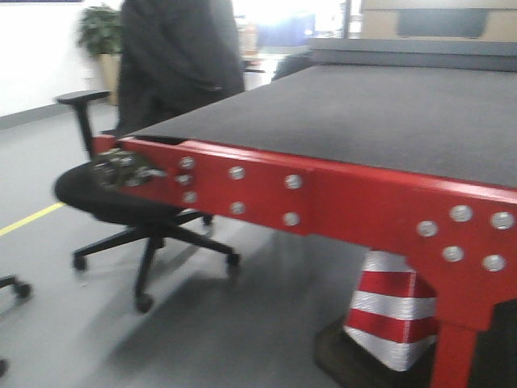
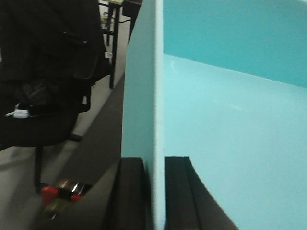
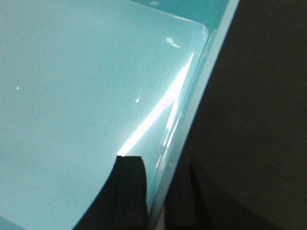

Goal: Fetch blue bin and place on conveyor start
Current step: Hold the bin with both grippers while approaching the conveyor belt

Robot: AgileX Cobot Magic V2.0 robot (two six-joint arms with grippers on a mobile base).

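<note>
Left pincer point(image 2: 154, 165) and right pincer point(image 3: 160, 165) each clamp the blue bin point(image 2: 230, 120).

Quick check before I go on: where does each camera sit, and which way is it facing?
Front view: on the robot's front, facing ahead at the conveyor start, its red frame, an office chair and a striped cone; no arm shows.
Left wrist: looks along the left gripper, black fingers pinching a wall of the blue bin.
Right wrist: looks along the right gripper, shut on a bin wall.
Shared: both wrist views show the bin; front and left wrist views both show a chair, likely the same one.
</note>
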